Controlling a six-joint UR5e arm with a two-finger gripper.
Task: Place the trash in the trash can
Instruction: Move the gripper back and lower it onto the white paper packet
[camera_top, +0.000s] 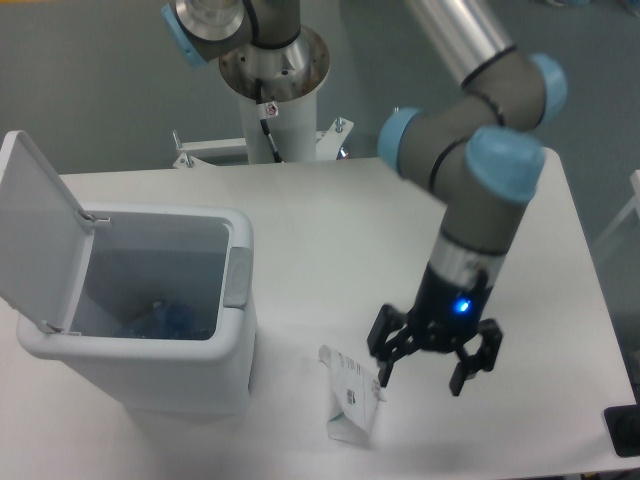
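Note:
The white trash can (238, 355) stands at the table's left with its lid (35, 232) swung up and open. Deep inside it lies the clear bottle with a blue label (165, 319), part of the trash. A crumpled, see-through plastic wrapper with dark print (351, 397) lies on the table near the front edge, right of the can. My gripper (421, 374) hangs low just right of the wrapper, its fingers spread open and holding nothing. Its left fingertip is close to the wrapper's right edge.
The robot's pedestal (272, 70) rises behind the table at the back. A dark object (624, 430) sits at the table's front right corner. The table's right edge (590, 290) runs near my arm.

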